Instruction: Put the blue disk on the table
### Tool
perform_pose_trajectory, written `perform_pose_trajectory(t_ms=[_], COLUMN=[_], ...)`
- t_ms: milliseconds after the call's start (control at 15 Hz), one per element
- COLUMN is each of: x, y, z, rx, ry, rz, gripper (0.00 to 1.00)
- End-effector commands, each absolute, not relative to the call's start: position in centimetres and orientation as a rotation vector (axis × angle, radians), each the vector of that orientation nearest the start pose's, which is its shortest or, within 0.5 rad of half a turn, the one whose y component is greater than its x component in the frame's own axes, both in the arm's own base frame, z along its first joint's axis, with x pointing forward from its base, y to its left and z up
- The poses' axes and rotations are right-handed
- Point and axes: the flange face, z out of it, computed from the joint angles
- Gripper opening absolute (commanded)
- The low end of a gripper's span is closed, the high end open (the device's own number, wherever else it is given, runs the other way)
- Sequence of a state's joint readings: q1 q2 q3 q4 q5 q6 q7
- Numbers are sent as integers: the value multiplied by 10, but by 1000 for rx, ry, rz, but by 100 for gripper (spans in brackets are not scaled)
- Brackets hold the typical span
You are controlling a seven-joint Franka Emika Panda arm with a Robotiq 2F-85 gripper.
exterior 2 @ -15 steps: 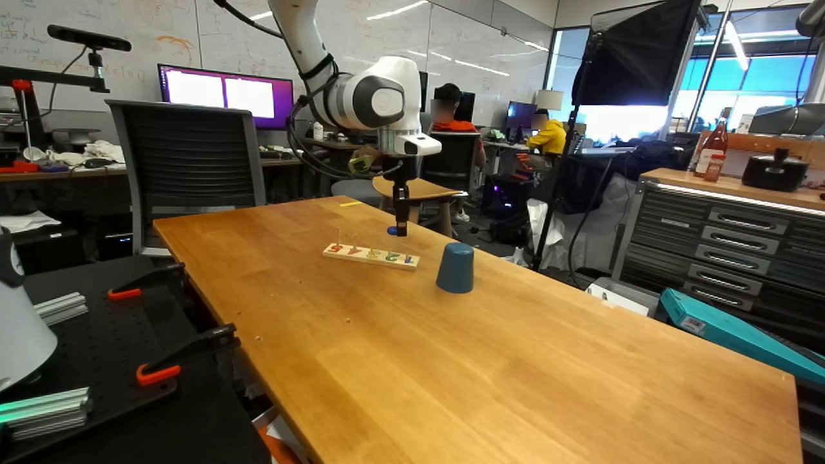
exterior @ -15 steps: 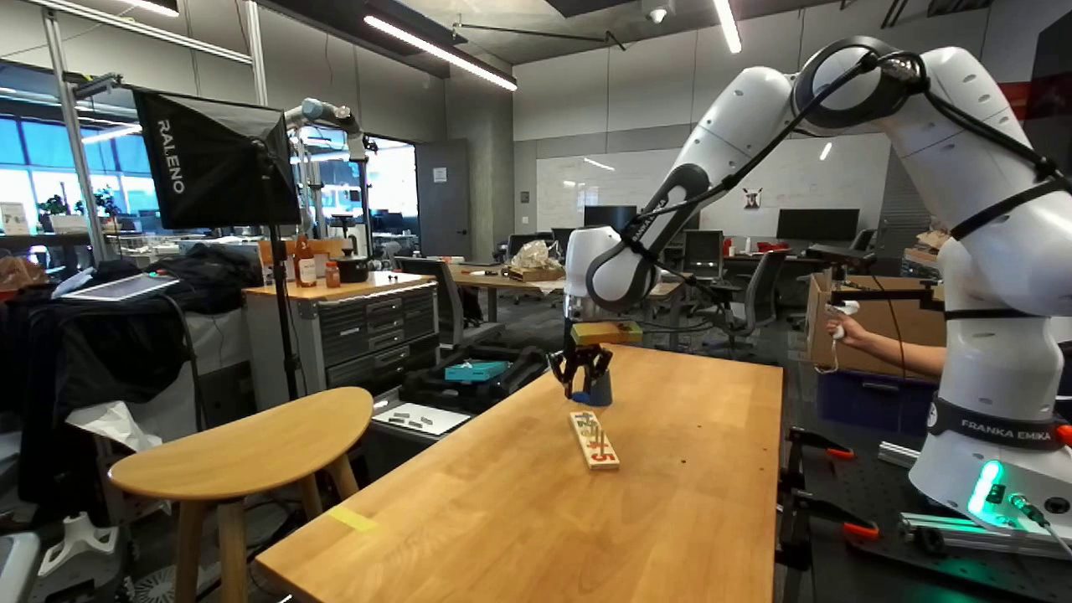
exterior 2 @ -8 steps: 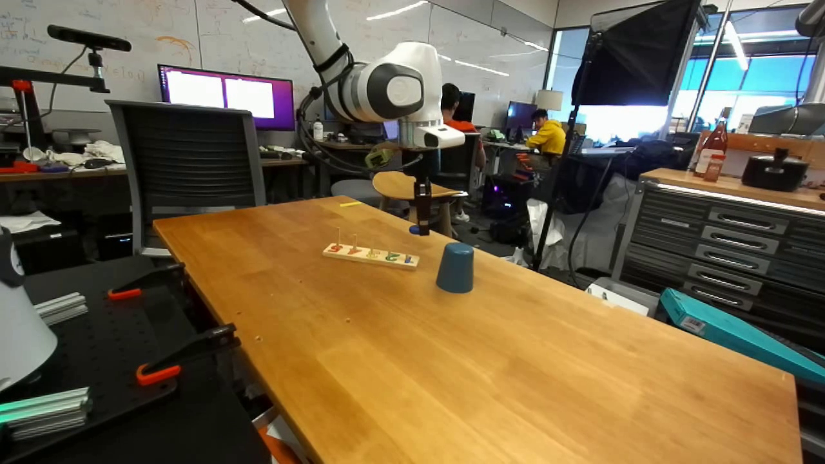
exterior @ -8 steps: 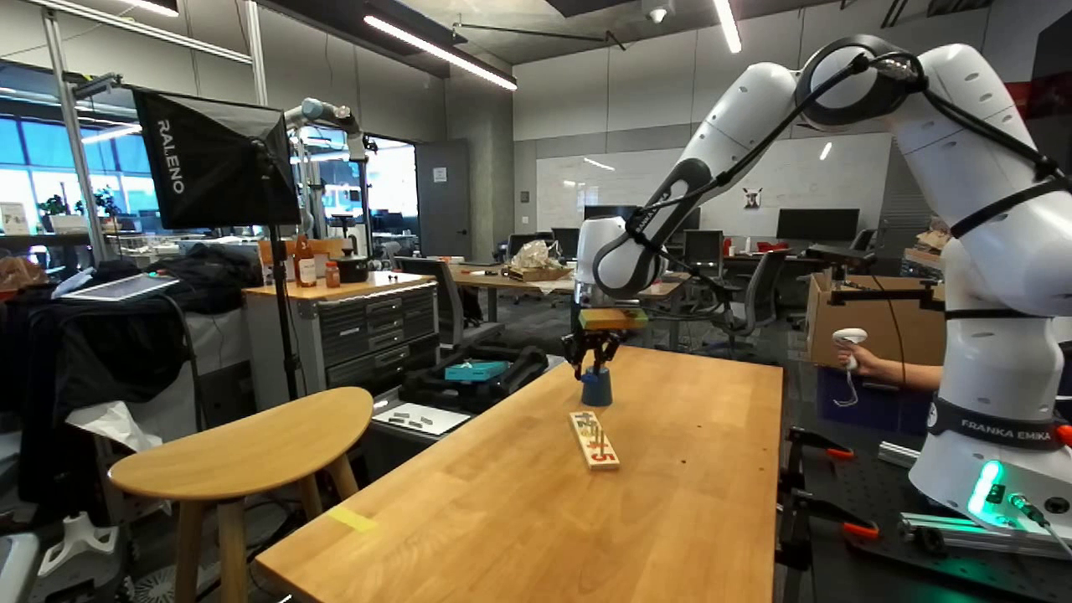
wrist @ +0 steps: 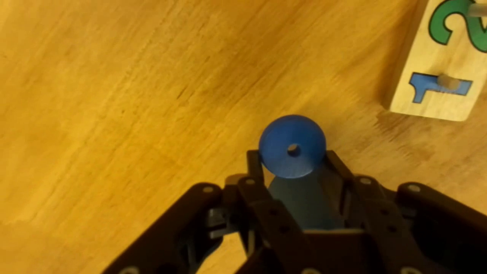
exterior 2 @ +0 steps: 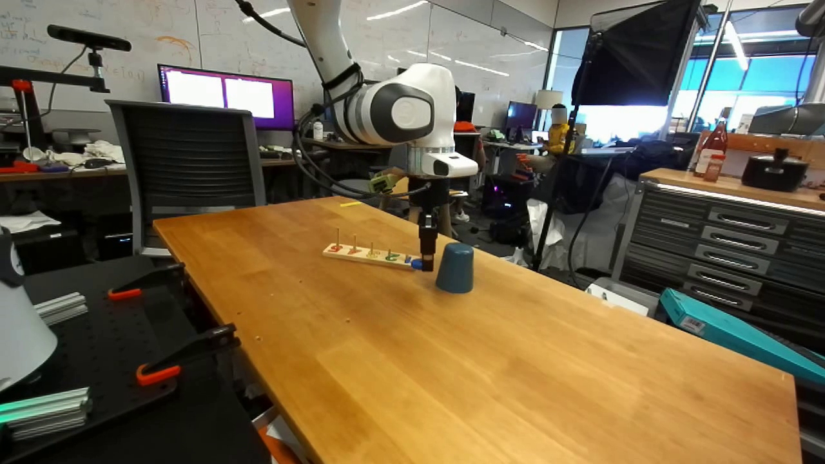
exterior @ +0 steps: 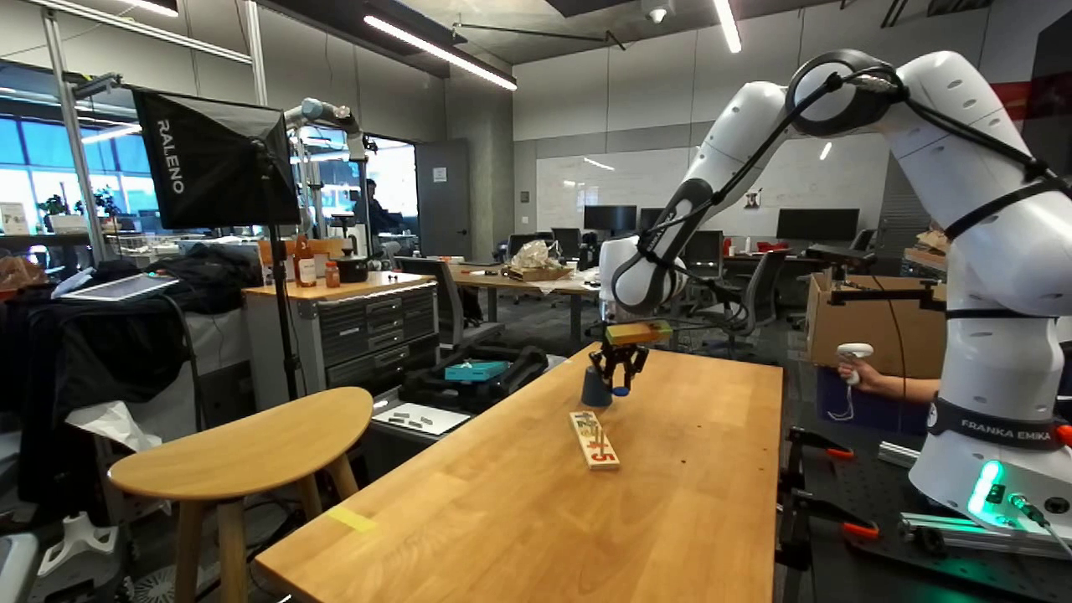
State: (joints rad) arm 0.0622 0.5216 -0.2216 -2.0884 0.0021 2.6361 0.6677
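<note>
The blue disk (wrist: 279, 140) is round with a small centre hole. In the wrist view it sits between the two fingertips of my gripper (wrist: 293, 159), touching both. In both exterior views the gripper (exterior: 621, 385) (exterior 2: 427, 264) points straight down with the disk (exterior: 621, 391) (exterior 2: 417, 264) at its tips. The disk is low over the honey-coloured wooden table (exterior: 586, 536) (exterior 2: 515, 361), between the pegged strip's end and the blue-grey cup. I cannot tell whether it touches the tabletop.
A blue-grey cup (exterior 2: 455, 267) (exterior: 595, 389) stands upside down right beside the gripper. A pale wooden strip (exterior: 594, 440) (exterior 2: 370, 256) (wrist: 430, 76) with numbers and upright pegs lies close by. The table's long edge runs just beyond the cup in an exterior view.
My gripper has moved with the disk toward the cup, rightward in both exterior views, and has come down lower over the table. The cup and strip have not moved.
</note>
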Motion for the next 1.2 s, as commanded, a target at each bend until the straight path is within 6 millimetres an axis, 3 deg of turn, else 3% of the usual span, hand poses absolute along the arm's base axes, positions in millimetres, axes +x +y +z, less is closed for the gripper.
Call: perform_pose_trajectory(t_ms=[0,133,200,333,533,800,1133], x=[571,567,565,567,570,565,535], y=[-99,-100,-99,-92,-76,-60,-48], z=[169,163,164,174,211,290,400], rx=[-3017,-3026,-3026,-3029,-3043,-3094,-3158], ry=[1160,1138,1128,1096,1000,776,449], rz=[-119,-101,-86,-84,-113,-114,-12], gripper=[17,17,67,73,98,100,100])
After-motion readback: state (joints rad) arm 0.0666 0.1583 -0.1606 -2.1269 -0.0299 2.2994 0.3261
